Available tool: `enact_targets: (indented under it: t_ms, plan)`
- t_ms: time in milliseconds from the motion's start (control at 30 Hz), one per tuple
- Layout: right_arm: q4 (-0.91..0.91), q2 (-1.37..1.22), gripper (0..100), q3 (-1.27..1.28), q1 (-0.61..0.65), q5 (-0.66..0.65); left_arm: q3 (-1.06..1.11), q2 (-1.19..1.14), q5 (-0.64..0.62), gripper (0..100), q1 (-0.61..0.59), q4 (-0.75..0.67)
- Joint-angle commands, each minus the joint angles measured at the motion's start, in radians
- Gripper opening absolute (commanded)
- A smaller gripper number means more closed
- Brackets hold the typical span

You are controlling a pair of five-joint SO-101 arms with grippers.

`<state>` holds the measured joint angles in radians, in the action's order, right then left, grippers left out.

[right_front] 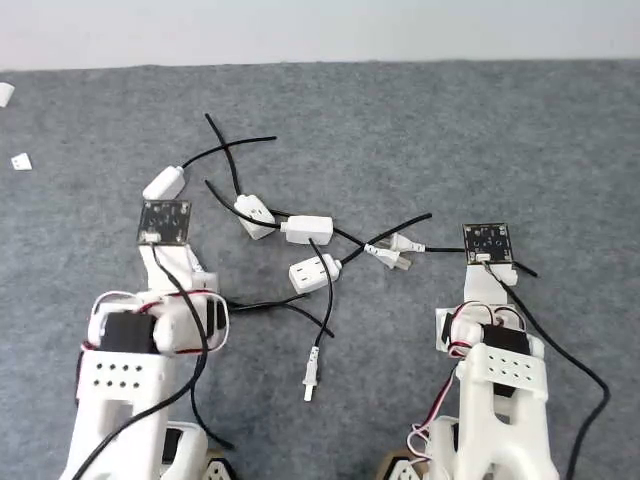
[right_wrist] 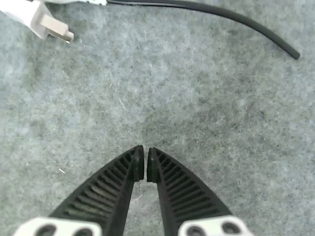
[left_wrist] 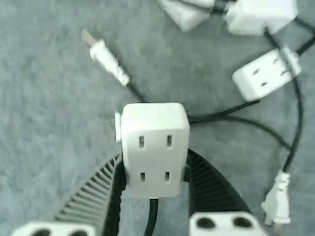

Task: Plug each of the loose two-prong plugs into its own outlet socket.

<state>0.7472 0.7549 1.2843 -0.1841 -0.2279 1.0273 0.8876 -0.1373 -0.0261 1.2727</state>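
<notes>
Everything but the fourth socket lies on the table [right_front: 520,130]. Just left of the middle socket [right_front: 306,229] is a second socket [right_front: 253,215], and just before it a third socket [right_front: 313,272]. Farther to its left, a fourth socket [right_front: 165,183] sits between the fingers of the left end effector [left_wrist: 153,164]. To its right lie a first plug [right_front: 385,255] and a second plug [right_front: 405,241]. A third plug [right_front: 310,378] lies well before it.

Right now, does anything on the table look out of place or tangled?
Nothing looks damaged. The cords cross in a tangle mid-table, and one runs over a socket on its way to a loose plug, so moving either may drag the other.
</notes>
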Motion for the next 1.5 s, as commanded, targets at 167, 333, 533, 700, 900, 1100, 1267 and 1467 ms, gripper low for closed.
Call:
enact_targets:
  t_ms: [167, 333, 533, 700, 900, 1100, 1267, 1467]
  plan:
    - [-0.008, 0.008, 2.6, -0.043, 0.005, 0.023, -0.027, -0.265, -0.002, 1, -0.038, -0.124]
    - [0.326, -0.001, 3.0, -0.313, 0.09, 0.173, -0.015, -0.361, -0.002, 1, 0.043, -0.175]
    - [0.406, -0.005, 3.1, -0.384, 0.39, 0.173, 0.027, -0.361, -0.014, 1, 0.276, -0.152]
    - [0.202, -0.004, 3.1, -0.249, 0.441, 0.23, 0.033, -0.37, -0.135, 2, 0.311, -0.215]
    - [0.044, -0.004, 3.1, -0.143, 0.441, 0.233, 0.079, -0.371, -0.209, 2, 0.31, -0.311]
    - [0.022, -0.004, 3.1, -0.129, 0.395, 0.236, 0.064, -0.48, -0.269, 2, 0.304, -0.35]
    - [0.022, -0.002, 3.1, -0.129, 0.39, 0.239, -0.067, -0.675, -0.269, 3, 0.275, -0.276]
    - [0.021, -0.002, 3.2, -0.13, 0.435, 0.279, -0.117, -0.729, -0.244, 15, 0.281, -0.236]
